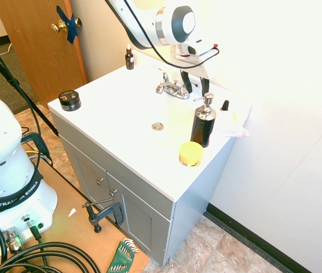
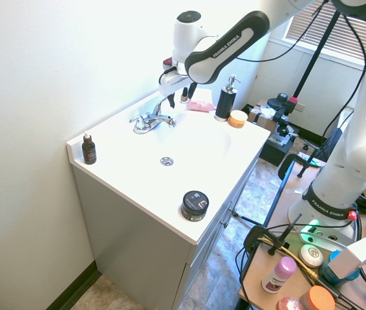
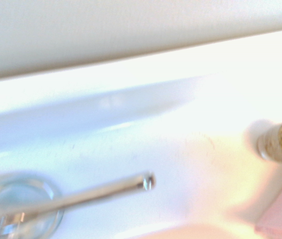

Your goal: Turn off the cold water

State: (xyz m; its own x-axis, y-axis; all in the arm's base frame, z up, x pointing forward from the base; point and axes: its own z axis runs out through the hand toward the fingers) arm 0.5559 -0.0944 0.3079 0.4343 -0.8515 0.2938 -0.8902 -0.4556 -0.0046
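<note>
Black pump bottle (image 1: 203, 121) beside yellow tub (image 1: 190, 153) (contents hidden).

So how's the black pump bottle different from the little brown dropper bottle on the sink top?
The pump bottle is taller and wider; the dropper bottle is small and slim. The pump bottle is black with a chrome pump top; the dropper bottle is brown with a pale cap. They stand on opposite sides of the faucet. Both stand upright on the white sink top.
</note>
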